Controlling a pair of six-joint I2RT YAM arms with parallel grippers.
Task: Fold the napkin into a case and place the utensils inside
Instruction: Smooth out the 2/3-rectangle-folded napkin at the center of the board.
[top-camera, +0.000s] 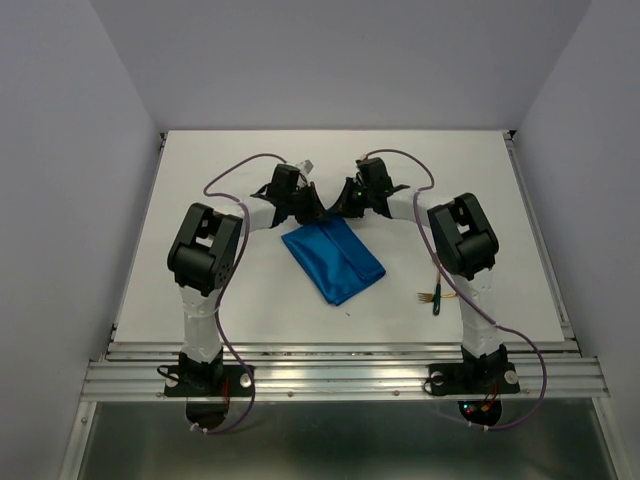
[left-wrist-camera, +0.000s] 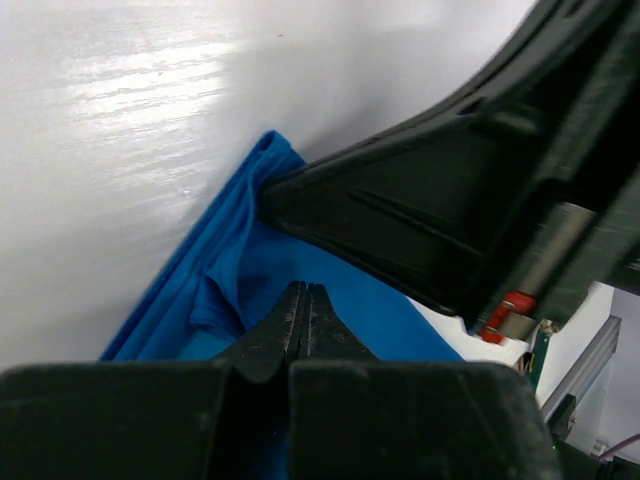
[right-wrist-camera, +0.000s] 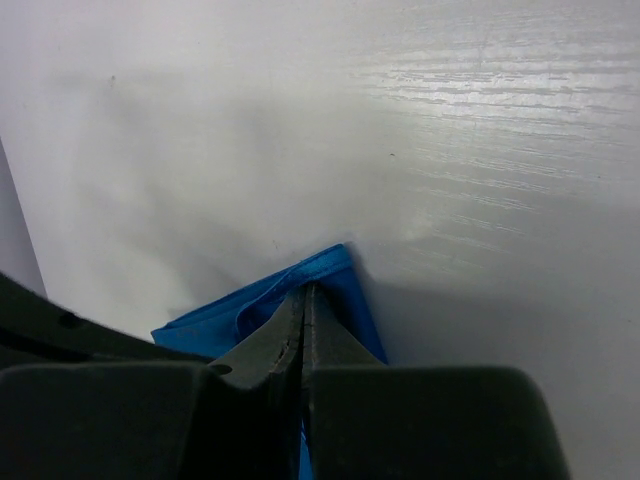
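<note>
Your napkin (top-camera: 335, 262) lies in the middle of the worktop (top-camera: 250, 300), already doubled into a slanted blue band that runs from about 11 o'clock to 5 o'clock in the overhead view, and both arms reach in to its far end. The left jaws are closed with their tips down on the cloth. A small pucker is gathered right at them in the left wrist view, so I judge they are pinching a layer rather than merely resting on it. The right jaws are closed too, set at the very corner of the cloth, where the hem curls up against them; the left wrist view shows that same corner drawn up to the right tip. Holding the far end at two points side by side like this reads as the set-up for carrying that edge over toward 6 o'clock, the next fold the narrow case needs. The utensils (top-camera: 434, 296) wait on the bare worktop at about 4 o'clock from the napkin, well apart from it and just beside the right arm (top-camera: 462, 240), out of the way of the folding. Be wary of what you cannot check. How many layers each pinch holds is hidden under the closed tips, and from above both wrists cover the far edge of the cloth. The wrist views cut off most of the napkin, and the utensils are so small that spoon and fork cannot be told apart.
</note>
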